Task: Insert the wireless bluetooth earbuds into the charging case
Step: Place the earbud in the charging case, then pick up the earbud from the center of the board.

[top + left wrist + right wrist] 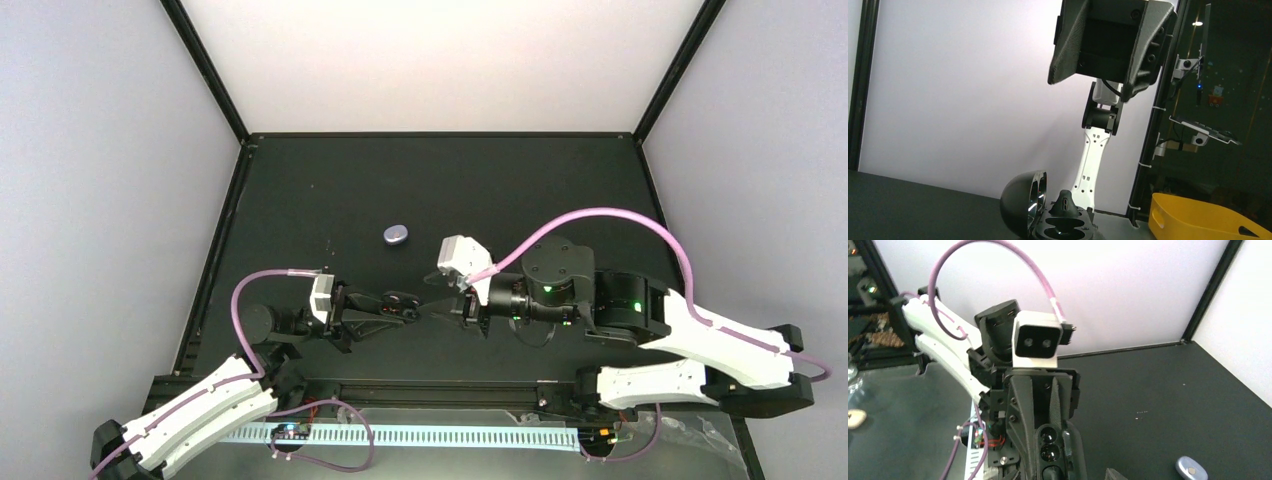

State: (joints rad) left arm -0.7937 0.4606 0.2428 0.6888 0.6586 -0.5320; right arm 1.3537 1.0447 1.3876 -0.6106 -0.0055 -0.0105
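While left end effector clamps open charging case | right end effector parted, just beside.

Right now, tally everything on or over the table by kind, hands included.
Open black case: 1, gripped by the left hand
Grey-blue oval object: 1, lying alone on the table
Hands: 2, left hand and right hand
Total: 4
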